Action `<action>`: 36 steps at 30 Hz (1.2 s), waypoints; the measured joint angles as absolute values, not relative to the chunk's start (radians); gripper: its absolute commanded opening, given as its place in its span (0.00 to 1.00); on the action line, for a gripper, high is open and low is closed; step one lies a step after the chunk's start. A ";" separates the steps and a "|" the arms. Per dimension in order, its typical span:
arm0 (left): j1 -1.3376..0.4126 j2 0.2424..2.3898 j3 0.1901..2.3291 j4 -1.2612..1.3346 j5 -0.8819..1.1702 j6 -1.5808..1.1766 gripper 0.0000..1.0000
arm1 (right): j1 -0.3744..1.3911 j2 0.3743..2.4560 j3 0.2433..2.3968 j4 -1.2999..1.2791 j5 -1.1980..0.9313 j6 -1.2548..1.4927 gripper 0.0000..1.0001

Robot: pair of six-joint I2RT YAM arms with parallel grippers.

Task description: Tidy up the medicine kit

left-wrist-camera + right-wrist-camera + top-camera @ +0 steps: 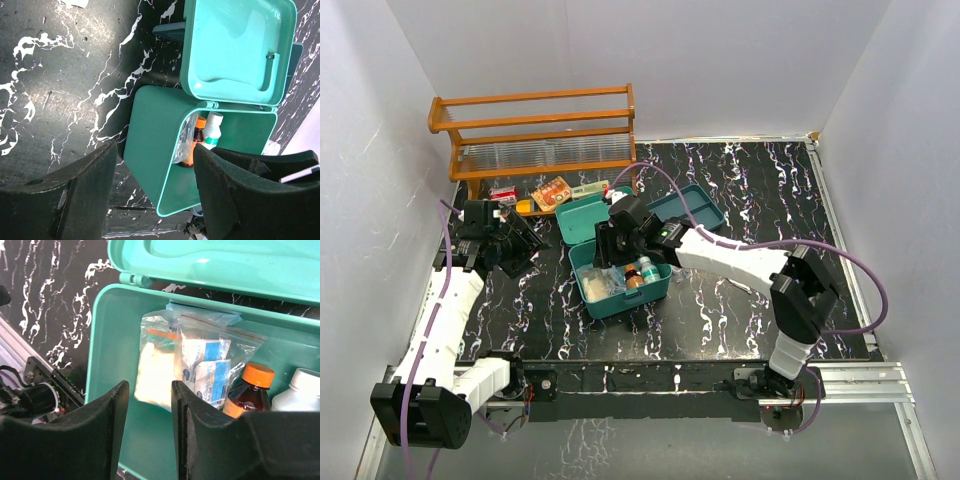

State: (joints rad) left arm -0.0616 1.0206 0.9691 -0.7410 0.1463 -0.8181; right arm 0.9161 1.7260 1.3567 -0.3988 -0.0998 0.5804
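Observation:
The teal-green medicine kit (625, 298) stands open at the table's middle, its lid (582, 218) tipped back. Inside lie a clear bag of white cotton (155, 370), a bag of blue wipe packets (210, 365), an amber bottle with an orange cap (250, 387) and a white bottle (300, 390). My right gripper (607, 250) hovers over the kit's left half; in its wrist view the gripper (149, 390) is open with nothing between the fingers. My left gripper (528, 245) is open and empty, just left of the kit (155, 145).
A darker blue-teal tray (692, 205) lies behind the kit on the right. A wooden slatted rack (535, 130) stands at the back left, with a red-and-white box (503, 195), an orange packet (552, 192) and a small box (590, 188) beside its foot.

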 measured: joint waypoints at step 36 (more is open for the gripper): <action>-0.062 1.044 0.969 -0.740 0.140 -0.818 0.61 | 0.948 1.918 1.443 -0.549 0.055 0.491 0.00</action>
State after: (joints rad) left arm -0.0616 1.0435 0.9691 -0.7403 0.1398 -0.8181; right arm 0.9482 1.9179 1.4433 -0.5488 0.0547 0.4911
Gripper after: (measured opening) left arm 0.607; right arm 0.057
